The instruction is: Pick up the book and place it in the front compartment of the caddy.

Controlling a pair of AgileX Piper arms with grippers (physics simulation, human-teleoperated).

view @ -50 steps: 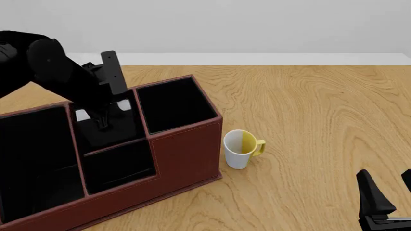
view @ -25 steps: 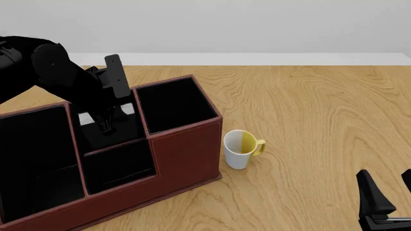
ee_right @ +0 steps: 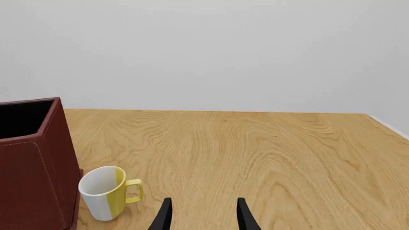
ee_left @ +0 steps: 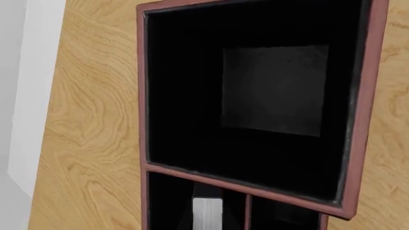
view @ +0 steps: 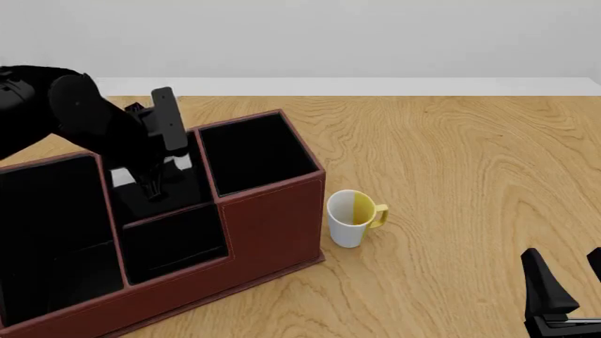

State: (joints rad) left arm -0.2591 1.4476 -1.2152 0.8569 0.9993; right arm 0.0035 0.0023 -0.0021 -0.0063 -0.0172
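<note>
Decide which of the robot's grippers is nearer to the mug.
The right gripper is nearer, though apart from it, low at the table's near right. The mug stands beside the caddy; the left gripper is over the caddy's middle cell.

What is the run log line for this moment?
left gripper: over caddy, grip unclear | book: inside caddy cell | right gripper: open, empty | mug: beside caddy

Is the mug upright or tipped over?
Upright. The mug stands on its base beside the caddy, open mouth up, handle out sideways, in both front and right wrist views.
</note>
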